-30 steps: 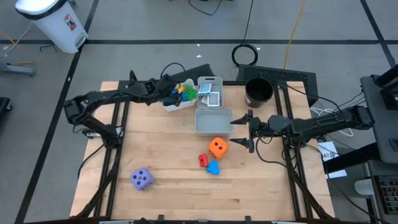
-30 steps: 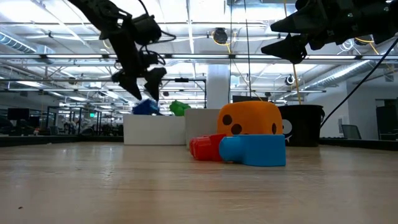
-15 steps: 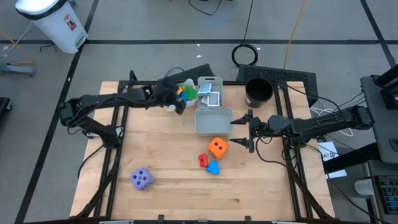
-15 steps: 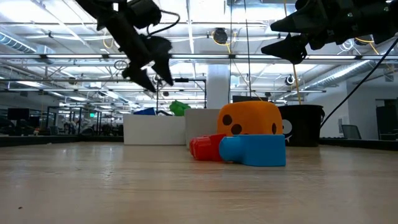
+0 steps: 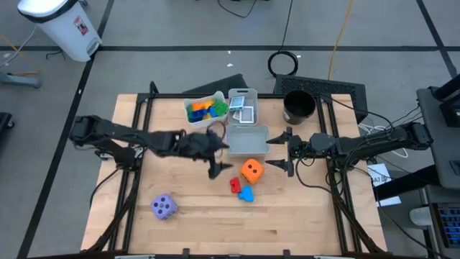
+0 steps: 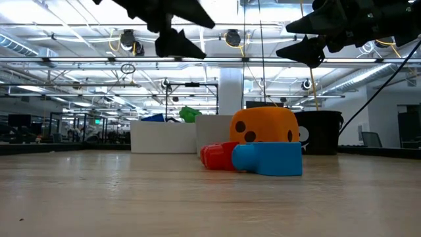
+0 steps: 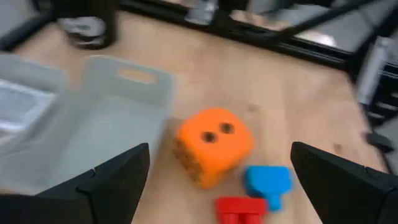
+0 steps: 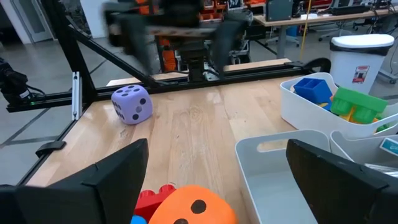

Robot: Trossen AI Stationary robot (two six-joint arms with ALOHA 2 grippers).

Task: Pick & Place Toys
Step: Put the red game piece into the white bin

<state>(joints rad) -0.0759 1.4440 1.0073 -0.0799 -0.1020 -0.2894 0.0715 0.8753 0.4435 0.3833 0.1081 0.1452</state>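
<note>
Left gripper [image 5: 218, 158], jaws spread and empty, hovers just beside orange die [image 5: 251, 170]; right gripper [image 5: 282, 151] waits opposite, also spread.

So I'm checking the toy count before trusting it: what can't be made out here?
- Blocks in the white bin: high view, heaped and overlapping, too small to count.
- Picture cards: high view, pictures too small.
- Red block: low view, partly behind the blue block.
- Purple die: outside the low view.
</note>
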